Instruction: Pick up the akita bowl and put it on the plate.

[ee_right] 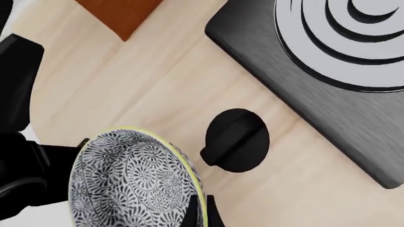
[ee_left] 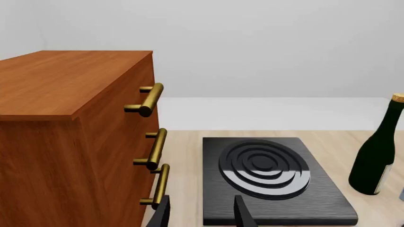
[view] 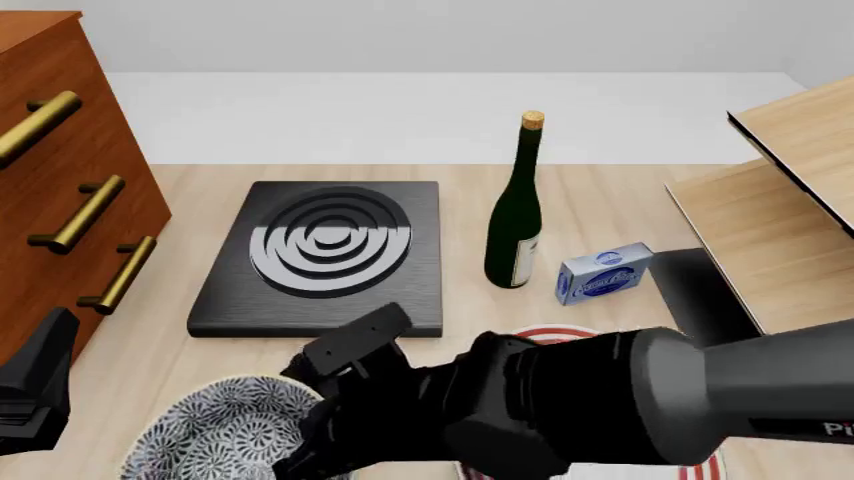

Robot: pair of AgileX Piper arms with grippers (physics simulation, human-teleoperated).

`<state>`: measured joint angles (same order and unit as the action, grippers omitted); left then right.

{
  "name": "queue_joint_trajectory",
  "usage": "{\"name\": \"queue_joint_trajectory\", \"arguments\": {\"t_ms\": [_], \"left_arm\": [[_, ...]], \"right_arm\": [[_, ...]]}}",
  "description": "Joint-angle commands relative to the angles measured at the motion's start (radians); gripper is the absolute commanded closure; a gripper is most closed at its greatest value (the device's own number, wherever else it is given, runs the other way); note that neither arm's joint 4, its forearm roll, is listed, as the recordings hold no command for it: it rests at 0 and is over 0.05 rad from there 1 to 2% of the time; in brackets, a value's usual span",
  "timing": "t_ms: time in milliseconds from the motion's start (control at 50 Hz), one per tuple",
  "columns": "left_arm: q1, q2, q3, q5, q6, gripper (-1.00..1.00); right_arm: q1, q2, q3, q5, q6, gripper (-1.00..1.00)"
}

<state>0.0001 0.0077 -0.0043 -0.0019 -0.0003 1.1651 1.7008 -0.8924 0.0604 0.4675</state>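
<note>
The akita bowl (view: 214,435) is at the near left of the table, patterned dark blue-grey and white with a pale yellow rim. In the right wrist view the bowl (ee_right: 132,179) fills the lower left, and my right gripper (ee_right: 200,213) is shut on its rim, the fingers almost touching. My right arm (view: 561,410) reaches across the near side and covers most of the plate (view: 554,332), of which only red-ringed edges show. My left gripper (ee_left: 202,215) is open with nothing in it, beside the cabinet and facing the stove slab.
A black stove slab (view: 327,255) with grey rings lies mid-table. A dark wine bottle (view: 514,225) and a small blue box (view: 603,272) stand to its right. A wooden cabinet (view: 60,180) with brass handles is on the left, wooden shelving (view: 787,200) on the right.
</note>
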Motion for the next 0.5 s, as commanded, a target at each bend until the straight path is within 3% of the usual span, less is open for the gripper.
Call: {"name": "queue_joint_trajectory", "arguments": {"t_ms": [20,500], "left_arm": [[0.0,0.0,0.0,0.0,0.0,-1.0],[0.0,0.0,0.0,0.0,0.0,-1.0]], "right_arm": [[-0.036,-0.093,0.058,0.012,0.001,1.0],[-0.206,-0.292,0.149,0.112,-0.024,1.0]]}}
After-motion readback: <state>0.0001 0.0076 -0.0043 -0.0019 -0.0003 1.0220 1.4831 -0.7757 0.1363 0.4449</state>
